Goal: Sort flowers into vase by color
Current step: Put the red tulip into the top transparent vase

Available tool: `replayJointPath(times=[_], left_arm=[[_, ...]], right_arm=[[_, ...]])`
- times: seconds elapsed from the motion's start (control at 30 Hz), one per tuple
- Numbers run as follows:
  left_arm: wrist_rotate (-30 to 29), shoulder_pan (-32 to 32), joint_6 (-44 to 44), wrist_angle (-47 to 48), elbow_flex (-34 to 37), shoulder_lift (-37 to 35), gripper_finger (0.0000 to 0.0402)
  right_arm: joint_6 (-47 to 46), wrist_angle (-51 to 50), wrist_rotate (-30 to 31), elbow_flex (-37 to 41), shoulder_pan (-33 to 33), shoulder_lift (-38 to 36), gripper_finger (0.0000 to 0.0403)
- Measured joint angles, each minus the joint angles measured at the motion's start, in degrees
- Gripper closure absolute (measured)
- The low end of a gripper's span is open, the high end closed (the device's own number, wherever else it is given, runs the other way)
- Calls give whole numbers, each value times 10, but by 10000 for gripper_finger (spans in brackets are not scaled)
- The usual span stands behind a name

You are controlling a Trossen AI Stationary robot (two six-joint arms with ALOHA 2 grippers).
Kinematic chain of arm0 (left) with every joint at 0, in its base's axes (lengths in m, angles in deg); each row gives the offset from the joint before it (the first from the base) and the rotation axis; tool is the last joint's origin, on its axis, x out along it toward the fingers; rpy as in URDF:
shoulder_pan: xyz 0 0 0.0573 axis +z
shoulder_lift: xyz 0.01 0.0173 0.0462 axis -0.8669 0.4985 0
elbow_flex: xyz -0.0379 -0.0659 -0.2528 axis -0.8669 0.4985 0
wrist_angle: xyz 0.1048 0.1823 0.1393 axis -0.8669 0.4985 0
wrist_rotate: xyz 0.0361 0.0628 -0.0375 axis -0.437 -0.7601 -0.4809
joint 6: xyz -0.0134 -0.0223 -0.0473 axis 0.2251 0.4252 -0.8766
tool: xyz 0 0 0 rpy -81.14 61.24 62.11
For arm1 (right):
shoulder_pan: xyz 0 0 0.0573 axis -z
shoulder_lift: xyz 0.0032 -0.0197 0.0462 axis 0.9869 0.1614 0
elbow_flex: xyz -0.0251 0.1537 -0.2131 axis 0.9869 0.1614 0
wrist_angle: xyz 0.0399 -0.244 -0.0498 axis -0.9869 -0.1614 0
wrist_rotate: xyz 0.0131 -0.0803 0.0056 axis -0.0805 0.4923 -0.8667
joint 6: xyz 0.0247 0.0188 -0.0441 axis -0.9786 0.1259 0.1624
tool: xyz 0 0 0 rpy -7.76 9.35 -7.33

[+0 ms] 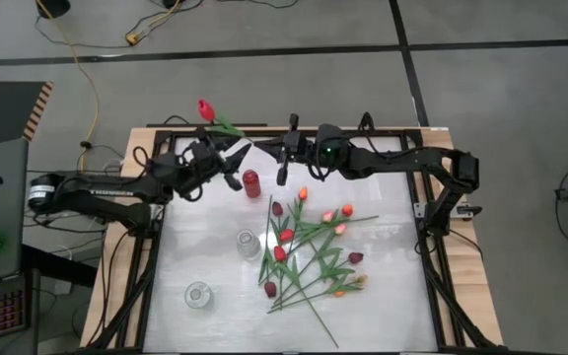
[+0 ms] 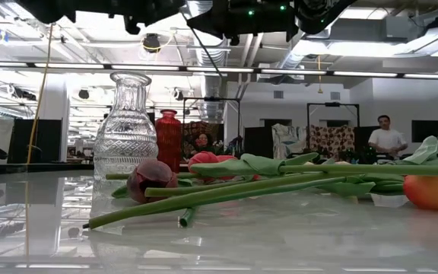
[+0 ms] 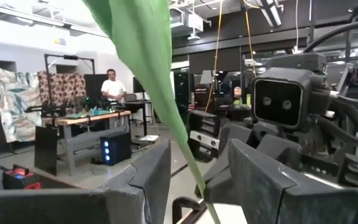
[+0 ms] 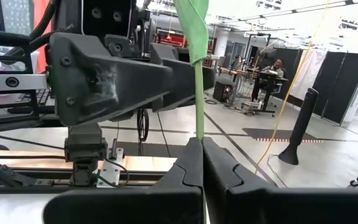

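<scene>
The right gripper (image 4: pixel 201 162) pinched the red tulip's (image 1: pixel 206 109) stem shut near the table's (image 1: pixel 383 306) far edge; the left gripper (image 3: pixel 197 180) stood open around it (remaining flowers (image 1: pixel 309 247) lay mid-table).

Robotics lab or workshop: open hall behind the table (image 1: pixel 215 296), with ceiling ducts (image 2: pixel 219 53), workbenches (image 3: pixel 92 118), cables (image 1: pixel 77 59).

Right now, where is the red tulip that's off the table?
In the high view, the red tulip hangs at the table's far edge, its stem pinched by the right gripper, beside the left gripper.
</scene>
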Motion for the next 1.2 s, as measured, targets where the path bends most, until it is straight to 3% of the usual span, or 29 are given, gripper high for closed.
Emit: replayJointPath(times=[0.2,0.6,0.97,1.2], left_arm=[[-6,3,-1,0,-11,22,272],[-9,3,2,0,-11,22,395],[-23,3,6,0,-11,22,400],[-68,3,3,42,-11,-1,401]], right_arm=[[0,0,0,0,0,0,381],[0,0,0,0,0,0,373],[-29,-10,2,0,1,0,297],[-31,-114,5,0,17,-32,222]])
